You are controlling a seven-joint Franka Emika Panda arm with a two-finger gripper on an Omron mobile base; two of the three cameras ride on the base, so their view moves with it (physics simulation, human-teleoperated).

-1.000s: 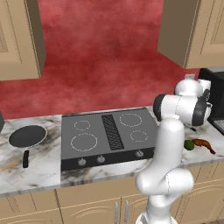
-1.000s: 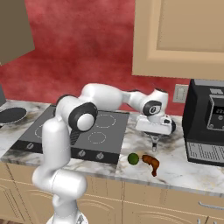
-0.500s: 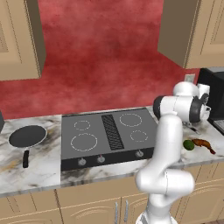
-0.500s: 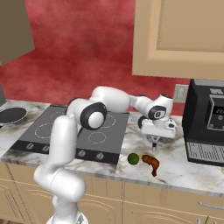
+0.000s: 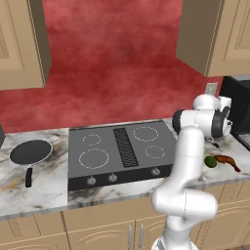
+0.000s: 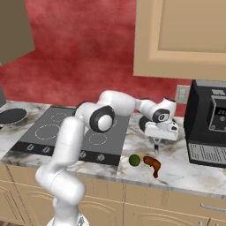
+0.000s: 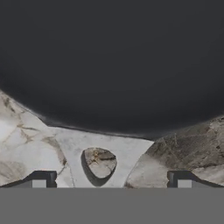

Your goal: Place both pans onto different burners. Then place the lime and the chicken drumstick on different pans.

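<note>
Now the wide-open tool [image 7: 111, 183] should descend squarely over the black round pan's pale handle bracket [image 7: 100, 151] before closing.

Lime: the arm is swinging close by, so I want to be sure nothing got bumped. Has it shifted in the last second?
No. The lime sits at the same spot off the cooktop's right front corner, beside the chicken drumstick.

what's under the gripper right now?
The gripper, open, hangs over the second pan: its dark bowl and the pale handle bracket with a hole lie on the marble counter. In the base views the arm covers most of that pan.
</note>
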